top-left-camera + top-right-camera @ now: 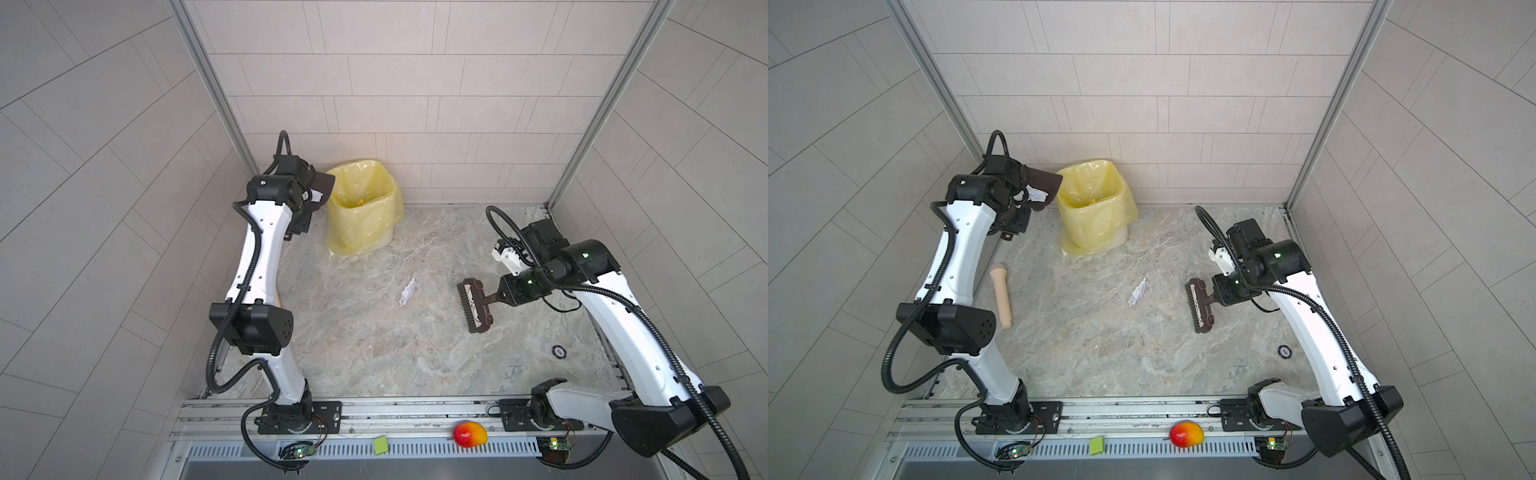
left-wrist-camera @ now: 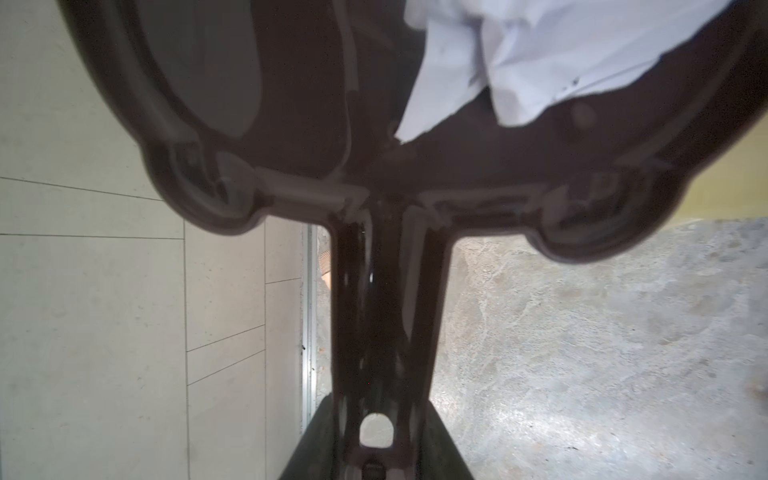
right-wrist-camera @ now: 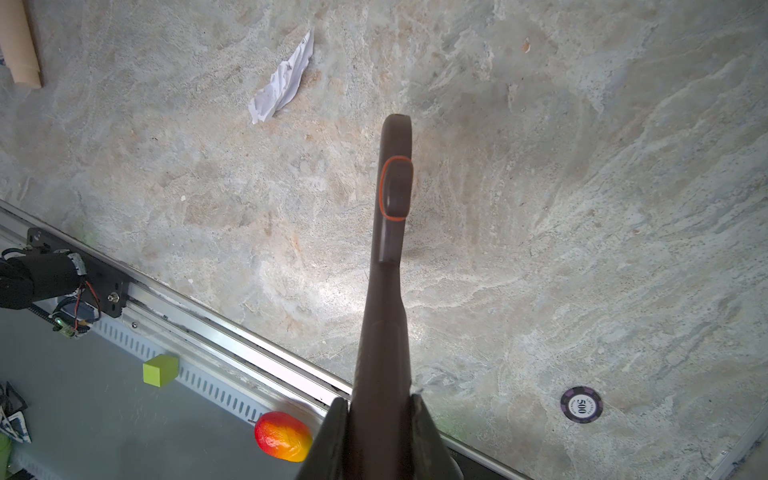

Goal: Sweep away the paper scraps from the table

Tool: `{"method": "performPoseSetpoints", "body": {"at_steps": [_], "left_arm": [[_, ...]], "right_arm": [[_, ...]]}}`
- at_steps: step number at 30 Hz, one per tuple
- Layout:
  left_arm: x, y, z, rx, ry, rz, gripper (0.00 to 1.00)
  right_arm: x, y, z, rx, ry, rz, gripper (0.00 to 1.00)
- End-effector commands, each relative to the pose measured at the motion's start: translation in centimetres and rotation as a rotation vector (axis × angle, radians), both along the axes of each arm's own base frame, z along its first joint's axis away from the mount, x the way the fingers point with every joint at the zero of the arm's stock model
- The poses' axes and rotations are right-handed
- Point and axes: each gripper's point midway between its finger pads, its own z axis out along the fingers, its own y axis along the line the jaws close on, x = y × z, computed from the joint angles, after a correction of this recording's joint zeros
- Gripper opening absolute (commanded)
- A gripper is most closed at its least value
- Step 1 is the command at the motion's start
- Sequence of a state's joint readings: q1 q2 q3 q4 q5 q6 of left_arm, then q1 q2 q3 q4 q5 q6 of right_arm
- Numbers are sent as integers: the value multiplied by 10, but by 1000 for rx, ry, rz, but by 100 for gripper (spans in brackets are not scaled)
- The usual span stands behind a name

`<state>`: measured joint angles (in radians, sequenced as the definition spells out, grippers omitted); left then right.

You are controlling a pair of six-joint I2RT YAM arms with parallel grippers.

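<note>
Paper scraps show in two places: one white crumpled scrap (image 1: pixel 407 291) (image 1: pixel 1137 291) (image 3: pixel 282 83) lies near the middle of the table (image 1: pixel 374 353), and a second white scrap (image 2: pixel 561 54) (image 1: pixel 1038 194) sits inside the dark dustpan (image 2: pixel 291 104) (image 1: pixel 322 183). The left gripper (image 2: pixel 378 415) pinches the dustpan's handle and holds the pan raised just beside the rim of the yellow-bagged bin (image 1: pixel 365 232) (image 1: pixel 1096 228) at the back of the table. The right gripper (image 3: pixel 380 411) is clamped on the handle of the brown brush (image 1: pixel 476 305) (image 1: pixel 1200 305). The brush head is to the right of the crumpled scrap and apart from it, with its bristles facing the scrap. A poker chip (image 3: pixel 581 404) lies on the table near the right arm.
</note>
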<state>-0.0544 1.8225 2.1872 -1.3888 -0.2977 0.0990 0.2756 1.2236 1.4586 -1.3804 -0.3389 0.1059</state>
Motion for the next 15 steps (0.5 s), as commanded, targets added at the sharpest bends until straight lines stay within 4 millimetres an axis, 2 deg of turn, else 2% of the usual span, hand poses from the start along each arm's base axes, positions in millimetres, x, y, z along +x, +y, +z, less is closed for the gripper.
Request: {"method": "performPoseSetpoints", "body": {"at_steps": [1, 9, 15], "left_arm": [[-2, 2, 22, 142, -5, -23, 0], [21, -13, 22, 424, 53, -119, 0], [42, -25, 48, 690, 26, -185, 0]], "right_arm": [[0, 4, 7, 28, -7, 5, 0], [3, 8, 11, 46, 11, 11, 0], [2, 10, 12, 55, 22, 13, 0]]}}
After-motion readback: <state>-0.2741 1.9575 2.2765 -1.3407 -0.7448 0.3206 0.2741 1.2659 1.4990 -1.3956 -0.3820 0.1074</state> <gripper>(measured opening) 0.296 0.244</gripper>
